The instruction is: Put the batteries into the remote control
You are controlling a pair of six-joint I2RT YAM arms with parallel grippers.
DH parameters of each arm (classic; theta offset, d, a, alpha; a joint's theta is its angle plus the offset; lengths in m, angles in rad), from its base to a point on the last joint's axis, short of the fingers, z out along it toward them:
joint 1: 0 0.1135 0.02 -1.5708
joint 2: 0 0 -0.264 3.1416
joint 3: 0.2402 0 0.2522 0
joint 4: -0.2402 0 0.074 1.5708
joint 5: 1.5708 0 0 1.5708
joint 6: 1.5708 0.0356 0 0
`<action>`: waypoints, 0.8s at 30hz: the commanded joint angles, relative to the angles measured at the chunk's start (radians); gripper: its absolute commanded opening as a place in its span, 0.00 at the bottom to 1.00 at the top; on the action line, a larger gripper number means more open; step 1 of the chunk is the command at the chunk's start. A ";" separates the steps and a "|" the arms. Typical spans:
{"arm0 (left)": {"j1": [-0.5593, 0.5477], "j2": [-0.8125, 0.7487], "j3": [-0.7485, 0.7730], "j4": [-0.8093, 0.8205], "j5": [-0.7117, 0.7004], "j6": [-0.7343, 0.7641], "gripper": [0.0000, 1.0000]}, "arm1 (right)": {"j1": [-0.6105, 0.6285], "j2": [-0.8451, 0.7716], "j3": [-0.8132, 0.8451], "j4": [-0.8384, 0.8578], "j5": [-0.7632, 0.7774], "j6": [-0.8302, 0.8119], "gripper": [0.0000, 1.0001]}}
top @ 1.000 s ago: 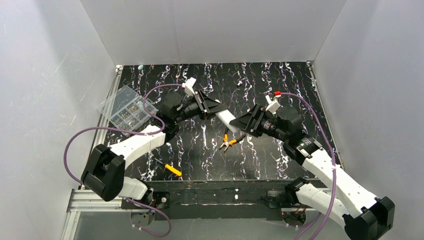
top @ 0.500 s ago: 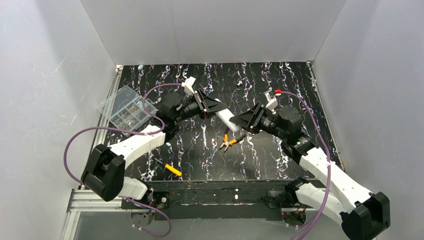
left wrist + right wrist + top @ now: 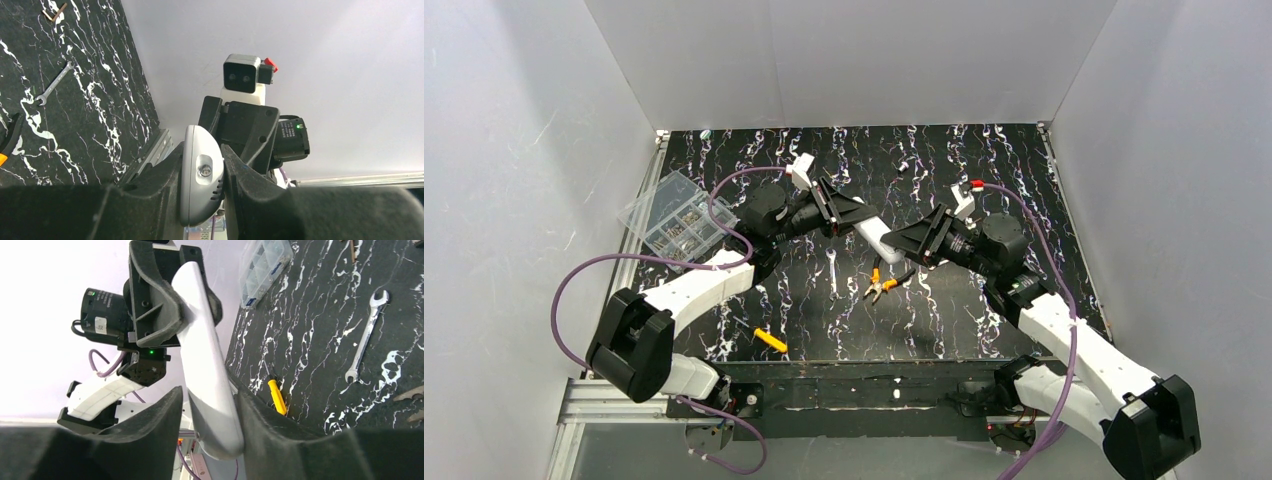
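Remote control is hanging in the air above the tabletop, between the two arms. Left end effector is squeezing one end of it tight. Right end effector is sitting with a finger on each side of the other end, but I cannot tell if it is gripping. Orange pliers are lying just below.

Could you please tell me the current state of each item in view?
remote control, held off the table between both grippers.
left gripper, shut on one end of it.
right gripper, astride its other end; grip unclear.
organizer box, open.
wrench, lying loose.
screwdriver, lying loose.
pliers, lying loose.
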State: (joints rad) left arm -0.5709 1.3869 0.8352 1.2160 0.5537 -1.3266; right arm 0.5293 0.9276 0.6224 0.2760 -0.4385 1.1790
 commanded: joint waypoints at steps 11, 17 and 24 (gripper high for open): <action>-0.009 -0.009 0.066 0.059 0.026 0.017 0.00 | -0.006 0.018 -0.016 0.198 -0.070 0.033 0.43; -0.009 -0.001 0.074 0.063 0.033 0.012 0.00 | -0.011 0.033 -0.012 0.217 -0.081 0.046 0.44; -0.008 0.014 0.082 0.080 0.044 -0.003 0.00 | -0.015 0.047 -0.008 0.226 -0.089 0.055 0.42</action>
State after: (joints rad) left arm -0.5762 1.4109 0.8688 1.2182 0.5682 -1.3384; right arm 0.5163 0.9771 0.6048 0.4206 -0.5068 1.2270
